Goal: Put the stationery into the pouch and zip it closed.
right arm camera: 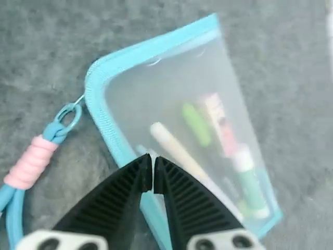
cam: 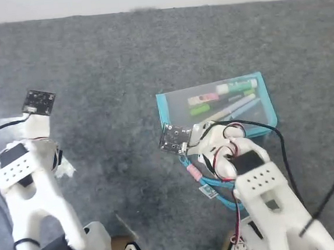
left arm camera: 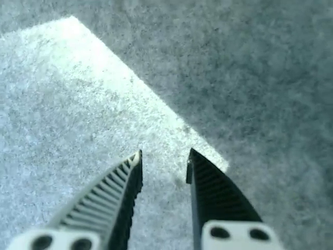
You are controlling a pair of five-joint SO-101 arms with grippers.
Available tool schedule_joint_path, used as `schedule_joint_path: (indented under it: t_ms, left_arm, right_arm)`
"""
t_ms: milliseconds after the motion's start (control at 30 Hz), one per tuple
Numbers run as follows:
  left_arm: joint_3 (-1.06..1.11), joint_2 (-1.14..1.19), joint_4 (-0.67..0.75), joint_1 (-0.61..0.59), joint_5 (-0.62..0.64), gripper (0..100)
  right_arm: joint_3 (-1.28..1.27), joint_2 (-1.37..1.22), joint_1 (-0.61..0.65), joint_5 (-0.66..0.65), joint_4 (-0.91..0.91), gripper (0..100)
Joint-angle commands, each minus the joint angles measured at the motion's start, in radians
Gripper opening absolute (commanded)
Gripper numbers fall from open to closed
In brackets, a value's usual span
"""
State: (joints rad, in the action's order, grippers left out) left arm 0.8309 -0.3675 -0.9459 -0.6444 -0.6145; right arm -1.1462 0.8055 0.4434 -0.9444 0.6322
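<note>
Pouch (cam: pixel 174 109) flat on grey tabletop (cam: pixel 103 60), right of centre; pens (right arm camera: pixel 196 124) inside it; right pincer (right arm camera: pixel 153 169) tips together at the pouch's teal zip edge; left pincer (left arm camera: pixel 164 166) tips apart above bare tabletop, well apart from pouch.

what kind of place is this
Probably a robotics lab or test bench: a grey felt-like mat is the work surface, the white left arm and right arm sit side by side, and a pouch of stationery lies as the workpiece.
</note>
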Motion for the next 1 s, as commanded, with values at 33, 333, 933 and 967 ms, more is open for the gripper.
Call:
schedule_joint_path:
  t_ms: [33,333,933,967]
  left_arm:
    - [-0.018,-0.011,-0.014,0.044,-0.009,13]
    - [-0.01,-0.003,-0.055,0.11,-0.009,13]
    - [-0.016,-0.005,-0.089,0.124,-0.011,13]
    - [-0.016,-0.005,-0.087,0.124,-0.011,13]
  right_arm:
    - [0.02,0.087,-0.018,-0.032,0.15,0.8]
    - [0.084,-0.154,-0.127,-0.054,0.151,25.8]
    - [0.23,-0.636,0.047,-0.037,-0.134,24.1]
    - [0.229,-0.636,0.047,-0.037,-0.151,24.1]
